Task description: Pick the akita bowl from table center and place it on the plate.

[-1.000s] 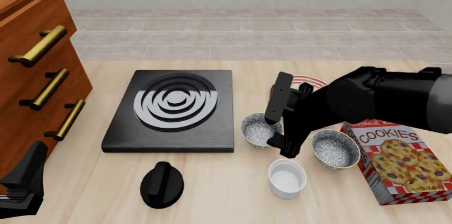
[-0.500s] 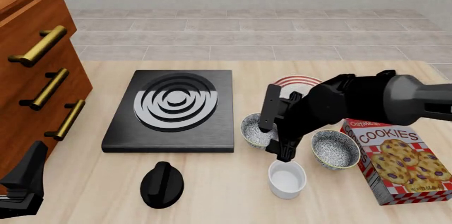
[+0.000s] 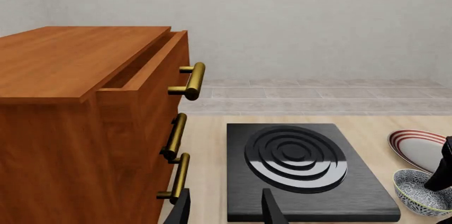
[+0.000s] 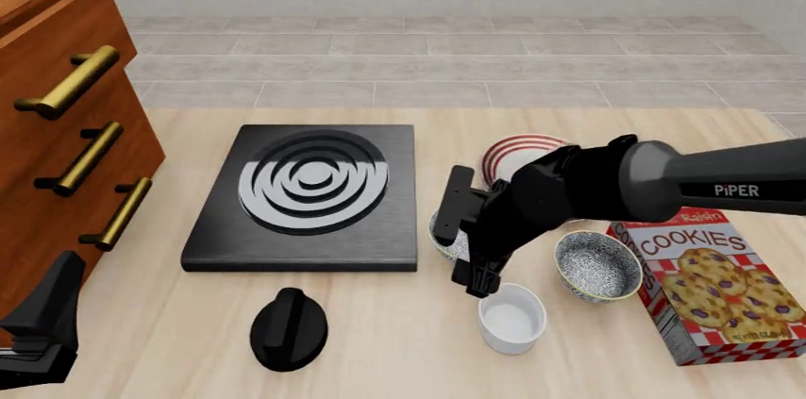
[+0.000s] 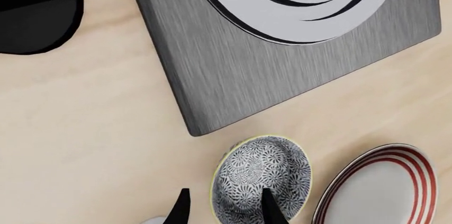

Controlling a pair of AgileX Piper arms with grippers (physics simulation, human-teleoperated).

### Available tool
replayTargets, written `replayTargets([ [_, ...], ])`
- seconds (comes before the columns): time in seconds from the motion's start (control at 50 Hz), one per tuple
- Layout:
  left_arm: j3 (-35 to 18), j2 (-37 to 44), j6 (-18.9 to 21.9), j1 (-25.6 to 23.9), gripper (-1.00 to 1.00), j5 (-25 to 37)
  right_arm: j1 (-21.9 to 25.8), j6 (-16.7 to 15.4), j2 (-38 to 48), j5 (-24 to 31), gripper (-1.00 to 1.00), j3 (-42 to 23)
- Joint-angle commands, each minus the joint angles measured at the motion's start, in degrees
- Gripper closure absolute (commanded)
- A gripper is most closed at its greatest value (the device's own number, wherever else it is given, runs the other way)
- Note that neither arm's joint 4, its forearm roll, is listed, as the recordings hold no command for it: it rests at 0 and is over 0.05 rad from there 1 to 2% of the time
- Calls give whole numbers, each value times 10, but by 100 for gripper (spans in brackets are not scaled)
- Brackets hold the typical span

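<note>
The akita bowl (image 4: 440, 234) sits at table centre, just right of the stove slab, mostly covered by my right gripper (image 4: 465, 235). In the right wrist view the bowl (image 5: 263, 179) shows its speckled inside. My right gripper (image 5: 224, 212) is open and straddles its rim, one finger (image 5: 270, 207) over the inside and the other outside. The red-striped plate (image 4: 516, 155) lies behind the bowl, also seen as the plate (image 5: 381, 187) beside it. My left gripper (image 3: 227, 213) is open and empty, low at the table's near-left corner (image 4: 44, 319).
A look-alike bowl (image 4: 597, 265), a small white cup (image 4: 512, 317) and a cookies box (image 4: 713, 290) stand to the right. The black stove slab (image 4: 309, 193) lies left of centre, a black knob (image 4: 289, 327) is in front of it, and a wooden drawer cabinet (image 4: 63, 135) stands far left.
My right gripper has swung left and down over the centre bowl, now covering most of it and uncovering the plate. The left arm has not moved.
</note>
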Motion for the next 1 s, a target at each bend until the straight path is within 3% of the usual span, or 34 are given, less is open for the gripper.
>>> replayTargets([
  [0.02,0,0,0,0,-100,0,-8,18,39,-9,-100,-10],
  [0.4,0,0,0,0,-100,0,-9,21,37,-22,-100,-12],
  [0.42,0,0,0,0,-100,0,-11,9,28,-28,100,-5],
  [0.8,0,0,0,0,-100,0,-34,-16,-59,29,100,-6],
  [0.9,0,0,0,0,-100,0,-34,-10,-83,53,100,-15],
  [0.96,0,0,0,0,-100,0,-41,-23,-93,65,100,-13],
  [1.0,0,0,0,0,-100,0,-37,-14,-100,76,100,-26],
])
